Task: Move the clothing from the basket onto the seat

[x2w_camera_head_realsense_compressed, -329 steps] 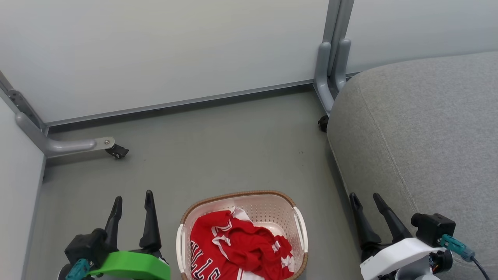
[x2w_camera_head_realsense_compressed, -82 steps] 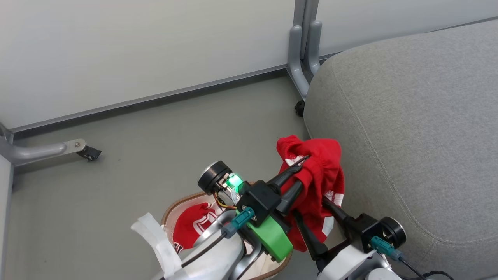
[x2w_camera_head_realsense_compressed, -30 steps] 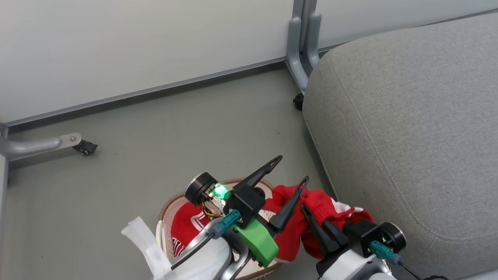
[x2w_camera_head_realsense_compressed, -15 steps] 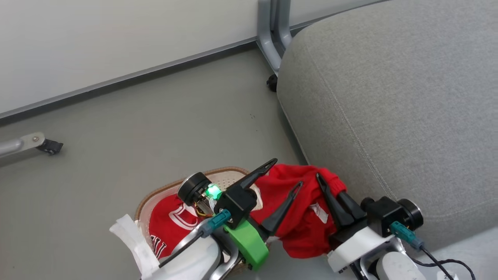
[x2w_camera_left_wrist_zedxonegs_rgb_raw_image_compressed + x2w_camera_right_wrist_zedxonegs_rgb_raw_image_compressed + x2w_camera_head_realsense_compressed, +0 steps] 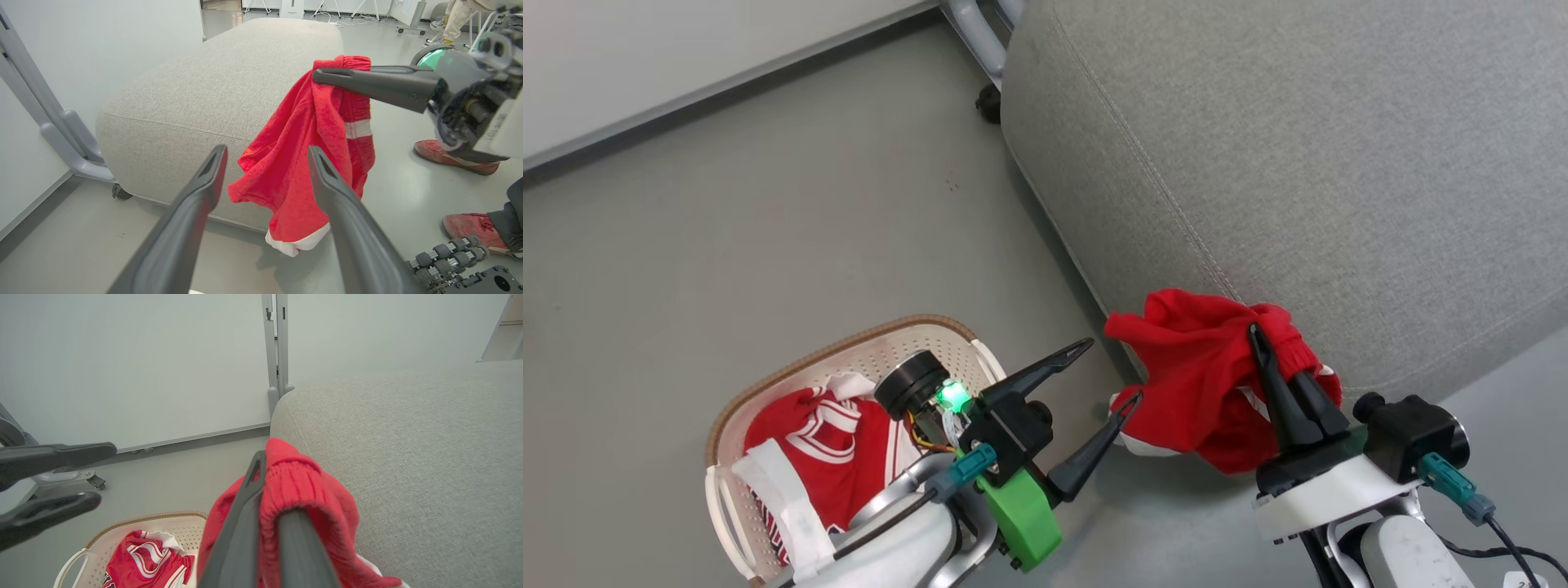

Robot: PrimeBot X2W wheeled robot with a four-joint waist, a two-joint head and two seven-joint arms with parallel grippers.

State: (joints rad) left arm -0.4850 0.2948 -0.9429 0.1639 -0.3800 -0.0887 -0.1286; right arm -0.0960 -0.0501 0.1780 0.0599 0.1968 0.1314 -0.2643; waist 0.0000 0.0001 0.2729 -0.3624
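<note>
Red shorts pinched by right gripper; left gripper spread.

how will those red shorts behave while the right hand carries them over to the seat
Likely floppy: the red shorts hang in loose folds below the right hand, pinched at the waistband. Probably light, since one pinch holds them. They will likely slump into a heap on the seat rather than lie flat.

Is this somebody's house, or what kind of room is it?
Probably a lab or test room, not a house: plain white partition walls on grey wheeled legs, a bare grey floor, and robot arms working beside a sofa seat.
</note>
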